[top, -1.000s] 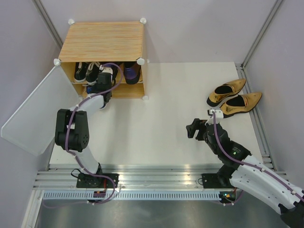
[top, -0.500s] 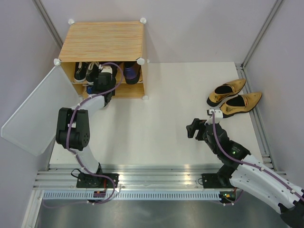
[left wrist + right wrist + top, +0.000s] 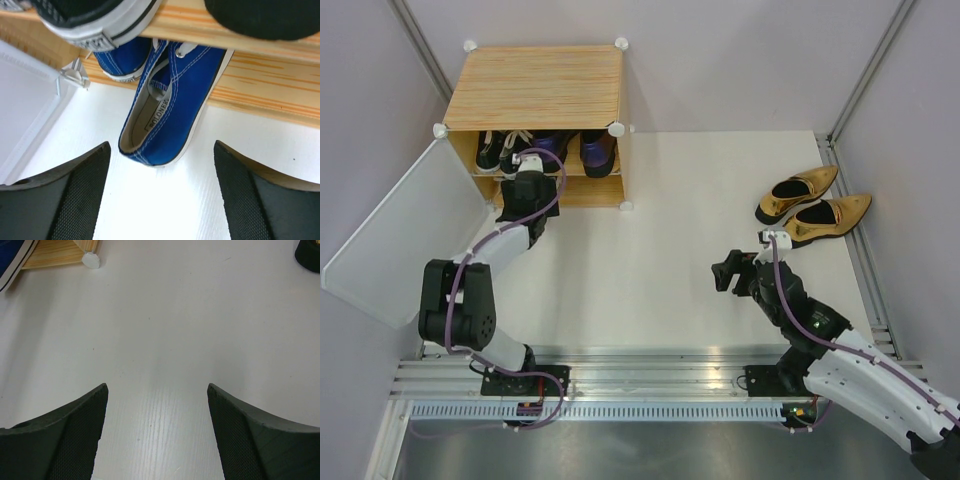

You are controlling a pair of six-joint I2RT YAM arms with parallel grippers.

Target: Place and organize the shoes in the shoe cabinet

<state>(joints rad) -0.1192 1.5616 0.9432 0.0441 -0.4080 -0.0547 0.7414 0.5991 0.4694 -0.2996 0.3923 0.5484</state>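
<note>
Left arm near the cabinet point(image 3: 535, 88)
Left gripper point(image 3: 161, 146) points at blue sneaker point(image 3: 170, 100); right gripper point(image 3: 157, 387) over table point(image 3: 160, 315); both jaws wide, empty.

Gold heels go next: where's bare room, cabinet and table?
Bare: the lower shelf right of the blue canvas sneakers; the white table between light wood-grain cabinet and shiny gold pointed heels. Crowded: the upper shelf, and lower left, one sneaker's heel sticking out.

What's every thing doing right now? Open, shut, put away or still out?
cabinet door: swung wide open.
black sneakers: put away in the cabinet, up top.
blue sneaker: toe inside at the bottom, heel sticking out.
gold heels: still out on the table, side by side.
left gripper: open, empty.
right gripper: open, empty.
</note>
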